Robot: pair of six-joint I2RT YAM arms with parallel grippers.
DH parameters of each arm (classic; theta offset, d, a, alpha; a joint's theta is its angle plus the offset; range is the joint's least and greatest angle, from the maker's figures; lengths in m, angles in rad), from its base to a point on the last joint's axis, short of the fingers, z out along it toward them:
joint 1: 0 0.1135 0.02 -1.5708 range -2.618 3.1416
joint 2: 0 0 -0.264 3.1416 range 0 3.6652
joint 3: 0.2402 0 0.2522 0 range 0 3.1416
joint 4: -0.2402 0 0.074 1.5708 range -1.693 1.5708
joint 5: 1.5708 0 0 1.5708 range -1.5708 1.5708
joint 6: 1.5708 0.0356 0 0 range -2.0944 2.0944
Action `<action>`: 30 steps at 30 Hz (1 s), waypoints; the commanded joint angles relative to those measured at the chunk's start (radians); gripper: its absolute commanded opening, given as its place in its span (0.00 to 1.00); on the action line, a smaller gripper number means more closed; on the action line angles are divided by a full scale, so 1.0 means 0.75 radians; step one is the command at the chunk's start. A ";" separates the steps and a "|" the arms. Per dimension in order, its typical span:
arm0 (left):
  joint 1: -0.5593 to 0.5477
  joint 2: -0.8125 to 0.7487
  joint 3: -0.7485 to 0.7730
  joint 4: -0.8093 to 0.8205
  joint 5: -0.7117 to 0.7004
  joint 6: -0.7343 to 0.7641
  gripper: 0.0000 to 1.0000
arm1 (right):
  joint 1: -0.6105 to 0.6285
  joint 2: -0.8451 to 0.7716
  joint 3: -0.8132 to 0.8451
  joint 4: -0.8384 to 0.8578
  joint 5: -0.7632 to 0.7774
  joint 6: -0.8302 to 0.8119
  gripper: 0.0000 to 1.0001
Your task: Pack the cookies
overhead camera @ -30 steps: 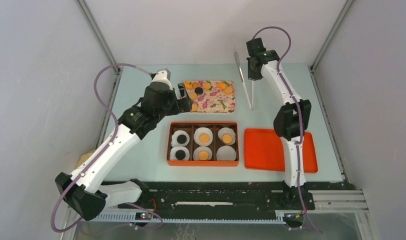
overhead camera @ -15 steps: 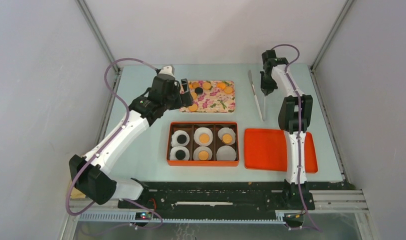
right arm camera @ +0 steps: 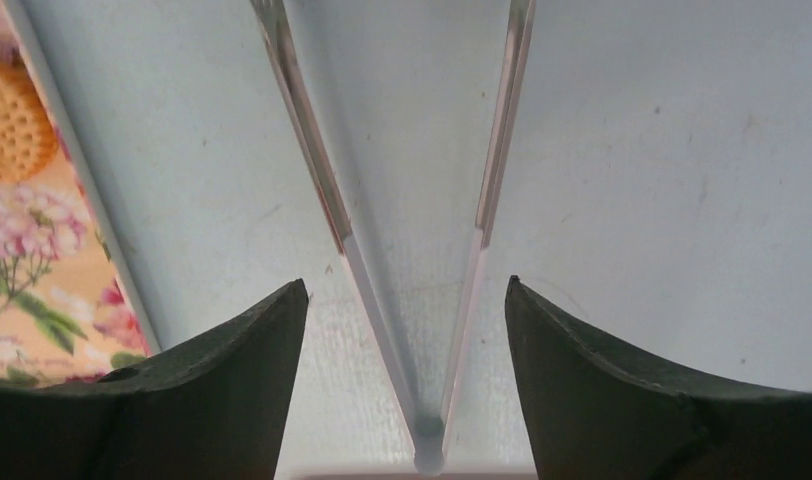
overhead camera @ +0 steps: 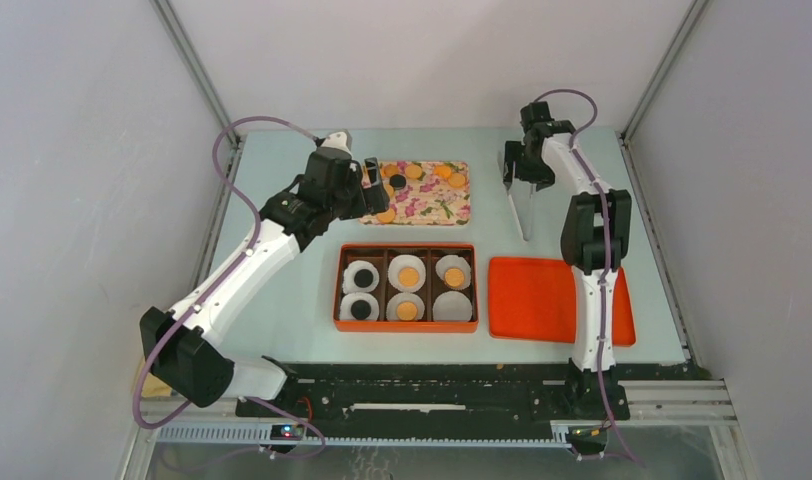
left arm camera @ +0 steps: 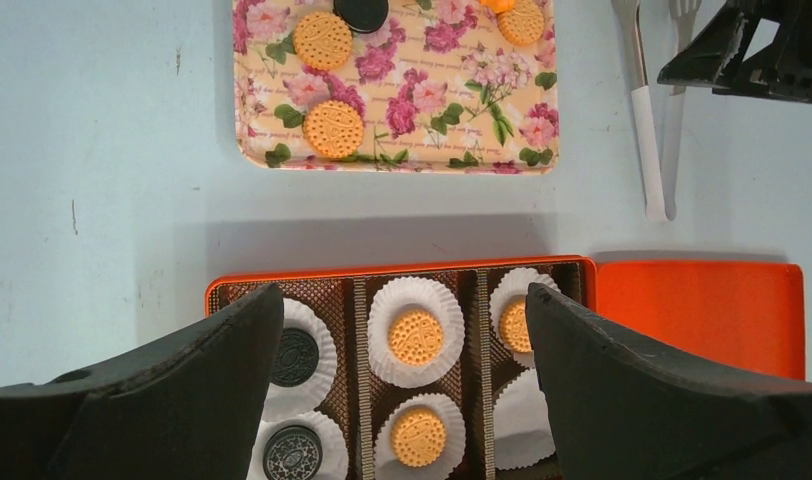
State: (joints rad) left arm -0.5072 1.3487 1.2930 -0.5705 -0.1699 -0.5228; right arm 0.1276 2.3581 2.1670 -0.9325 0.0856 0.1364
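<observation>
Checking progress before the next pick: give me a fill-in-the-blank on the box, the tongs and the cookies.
The orange box has ___ liner without a cookie.
Both cookies in its left column are ___.
The tongs lie on the ___, between the right gripper's open jaws.
Missing: one; black; table.

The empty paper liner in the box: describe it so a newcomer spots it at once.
Start at the orange box at centre, beside the flat orange tray. The empty liner is in the near-right compartment, next to that tray. Its five neighbours each hold a cookie; it alone is bare white.
</observation>
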 commanded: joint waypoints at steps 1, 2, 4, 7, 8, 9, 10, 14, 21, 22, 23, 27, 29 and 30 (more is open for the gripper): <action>0.005 -0.034 0.058 0.036 0.027 0.004 0.95 | 0.005 -0.142 -0.146 0.069 -0.042 0.021 0.82; 0.005 -0.036 0.054 0.037 0.029 0.002 0.95 | 0.003 -0.149 -0.183 0.082 -0.054 0.026 0.83; 0.005 -0.043 0.045 0.037 0.031 -0.001 0.95 | 0.001 -0.153 -0.233 0.093 -0.076 0.029 0.86; 0.005 -0.056 0.029 0.038 0.030 -0.006 0.95 | 0.005 -0.123 -0.251 0.065 -0.092 0.035 0.88; 0.005 -0.062 0.024 0.040 0.031 -0.007 0.95 | 0.007 -0.112 -0.251 0.057 -0.082 0.044 0.88; 0.005 -0.065 0.021 0.040 0.031 -0.008 0.95 | 0.010 -0.101 -0.251 0.054 -0.079 0.048 0.88; 0.005 -0.067 0.018 0.044 0.032 -0.008 0.95 | 0.011 -0.090 -0.249 0.054 -0.078 0.048 0.88; 0.005 -0.070 0.017 0.043 0.037 -0.005 0.95 | 0.014 -0.016 -0.151 0.028 0.037 0.062 0.88; 0.005 -0.076 -0.006 0.052 0.049 -0.016 0.95 | 0.012 0.107 0.011 -0.055 0.180 0.076 0.70; 0.005 -0.075 -0.010 0.054 0.053 -0.018 0.95 | 0.012 0.107 0.010 -0.057 0.191 0.081 0.60; 0.005 -0.071 -0.010 0.055 0.060 -0.019 0.95 | 0.013 0.101 0.002 -0.059 0.201 0.083 0.54; 0.005 -0.066 -0.002 0.056 0.069 -0.020 0.95 | 0.023 -0.006 -0.100 0.014 0.261 0.073 0.34; 0.005 -0.070 0.002 0.052 0.058 -0.014 0.95 | 0.032 -0.078 -0.150 0.058 0.291 0.058 0.31; 0.005 -0.072 0.005 0.047 0.050 -0.012 0.94 | 0.041 -0.113 -0.166 0.075 0.299 0.047 0.30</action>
State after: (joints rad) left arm -0.5072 1.3254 1.2907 -0.5583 -0.1314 -0.5266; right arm 0.1349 2.4042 2.0872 -0.9226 0.2424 0.1841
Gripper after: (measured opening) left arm 0.947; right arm 0.340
